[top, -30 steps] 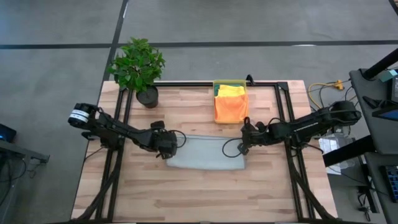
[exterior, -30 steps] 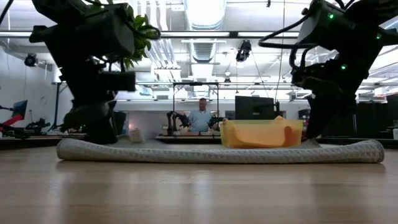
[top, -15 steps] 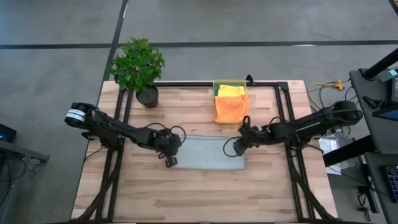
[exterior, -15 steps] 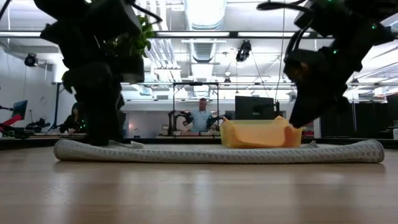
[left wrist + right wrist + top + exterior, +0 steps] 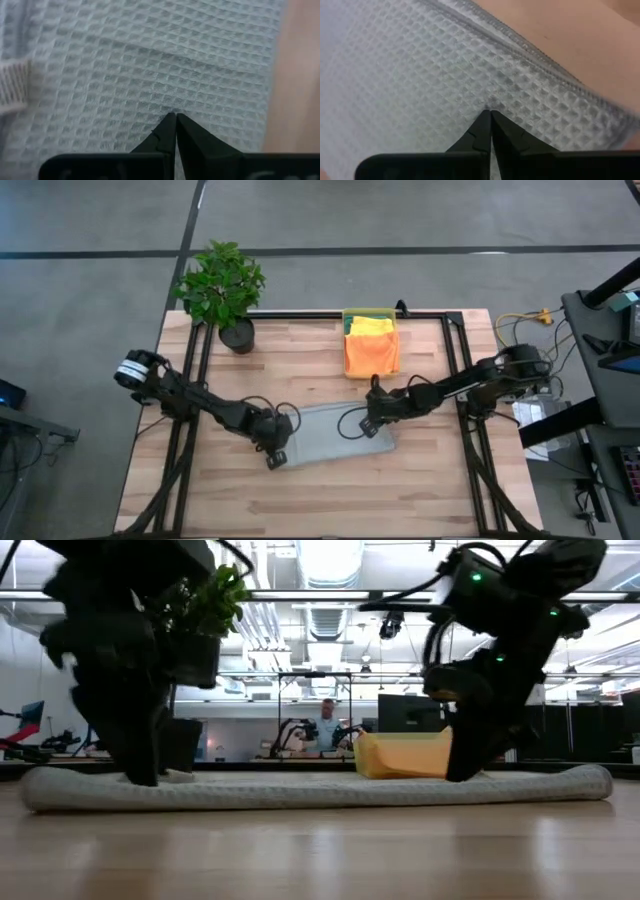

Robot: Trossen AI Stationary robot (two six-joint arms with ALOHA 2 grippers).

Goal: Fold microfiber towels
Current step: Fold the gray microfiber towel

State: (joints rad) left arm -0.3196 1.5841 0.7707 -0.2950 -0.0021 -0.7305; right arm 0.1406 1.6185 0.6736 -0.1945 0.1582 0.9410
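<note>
While no writing shows, both arms' jaws pinch shut on the grey towel.

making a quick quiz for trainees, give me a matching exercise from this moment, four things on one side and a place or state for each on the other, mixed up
Things:
1. grey towel
2. plant
3. bin
4. left gripper

Places or states:
A. at the table's far edge, holding yellow and orange cloths
B. jaws shut, at the towel's near left corner
C. lying flat on the table, between the two arms
D. potted, at the table's far left corner

Pairs: 1-C, 2-D, 3-A, 4-B
</note>
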